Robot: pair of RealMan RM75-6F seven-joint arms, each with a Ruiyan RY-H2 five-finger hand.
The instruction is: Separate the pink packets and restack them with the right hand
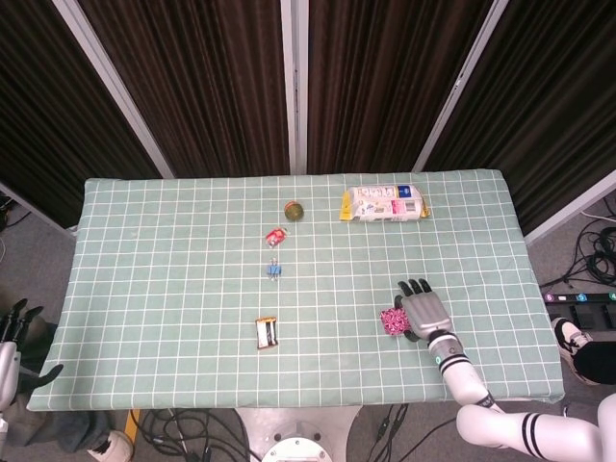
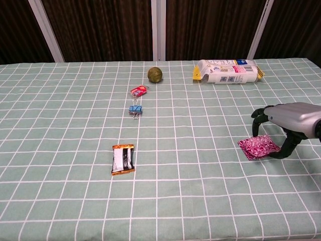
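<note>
My right hand [image 1: 424, 313] [image 2: 284, 122] is at the right side of the table, fingers curled down over the pink packets [image 1: 392, 320] [image 2: 258, 147]. It grips one pink patterned packet, held directly over the other, so the two read as one overlapping pink patch. I cannot tell whether the upper packet touches the lower one. Part of the pink patch is hidden beneath the hand. My left hand [image 1: 16, 334] hangs off the table's front left corner with fingers apart and nothing in them.
On the green checked tablecloth [image 1: 173, 289] lie a white biscuit pack [image 1: 383, 204] [image 2: 228, 71] at the back right, a green ball [image 1: 295, 209], a red candy [image 1: 277, 236], a blue binder clip [image 1: 275, 271] and a dark snack bar [image 1: 268, 332].
</note>
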